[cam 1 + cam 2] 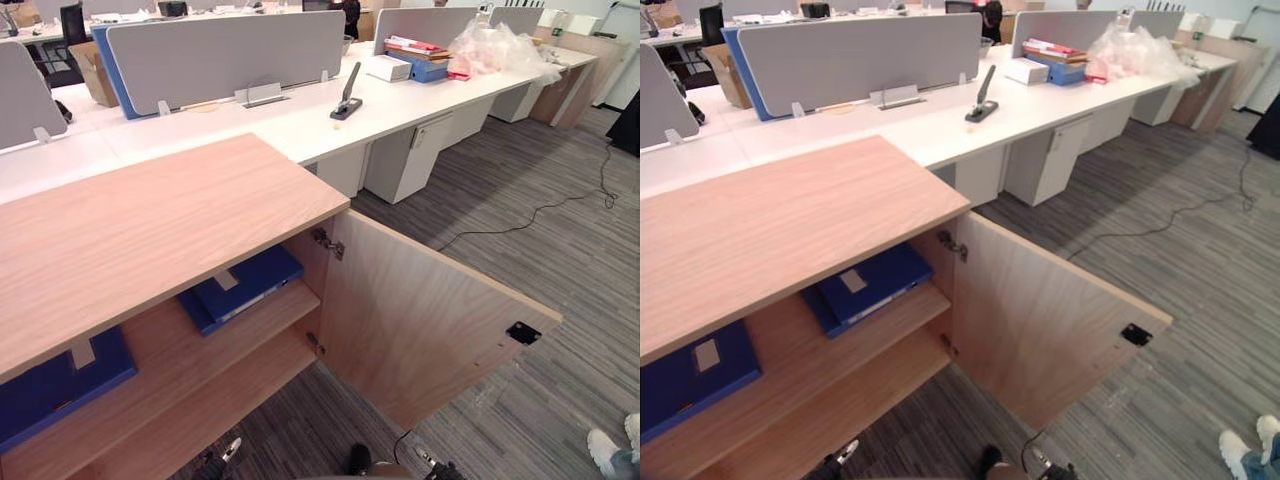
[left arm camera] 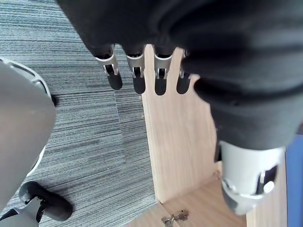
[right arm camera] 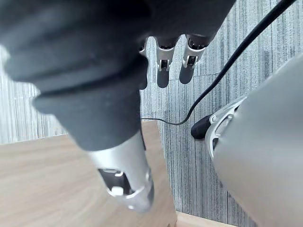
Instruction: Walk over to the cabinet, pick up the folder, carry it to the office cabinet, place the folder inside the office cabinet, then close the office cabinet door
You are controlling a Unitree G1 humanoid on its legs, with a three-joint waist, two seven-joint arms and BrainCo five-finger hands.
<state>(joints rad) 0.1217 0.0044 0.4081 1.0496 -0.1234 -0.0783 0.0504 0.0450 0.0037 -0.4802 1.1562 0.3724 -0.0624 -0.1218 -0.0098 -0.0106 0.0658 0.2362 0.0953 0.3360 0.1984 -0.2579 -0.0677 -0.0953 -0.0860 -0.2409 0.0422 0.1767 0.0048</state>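
Two blue folders lie flat on the upper shelf point(image 1: 200, 345) inside the office cabinet point(image 1: 150, 220): one folder point(image 1: 245, 285) is close to the hinge side and the other folder point(image 1: 55, 380) is well off to the left. I can't tell which one was the carried one. The door point(image 1: 420, 320) stands wide open over the carpet, so I'd say only the closing is left. Both arms hang low with nothing in them. The left robot hand point(image 2: 138, 80) has its fingers straight and slack above the front edge of the cabinet's bottom board, and the right robot hand point(image 3: 162, 71) is just as loose over wood and carpet. The nearer folder sits skewed, with a corner close to the shelf's front. If that corner pokes out, the door could catch on it and bounce back. A glancing push near the hinge point(image 1: 327, 242) might barely move the panel. The head views take in both folders, the whole door and a person's white shoes point(image 1: 610, 445) off to the right. The wrist views give what those miss, namely each hand's relaxed fingers, and on the left a close look at a hinge point(image 2: 174, 217).
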